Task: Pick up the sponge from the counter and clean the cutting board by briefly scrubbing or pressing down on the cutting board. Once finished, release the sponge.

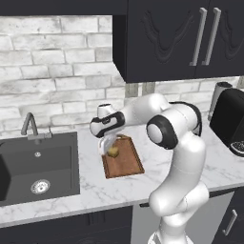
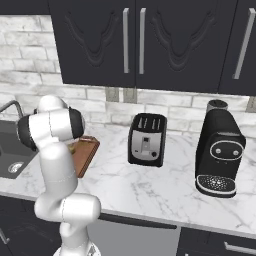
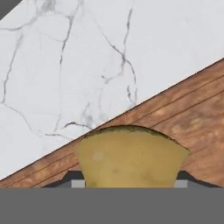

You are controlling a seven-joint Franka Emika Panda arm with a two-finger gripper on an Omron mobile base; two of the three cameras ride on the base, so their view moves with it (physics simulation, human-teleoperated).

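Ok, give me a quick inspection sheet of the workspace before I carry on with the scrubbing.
Surface: counter, white marble, white front edge.
Job's things: sponge in the claw, over the cutting board; contact with the board cannot be told. Board lies flat beside the sink.
Clutter: toaster and coffee machine on the counter, apart from the board.
Claw: claw shut on the sponge, pointing down at the board.
Cables: nothing seen.
Surroundings: brick backsplash, dark cabinets above, faucet behind the sink.

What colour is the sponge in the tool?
Mustard yellow sponge, clearest in the hand view.
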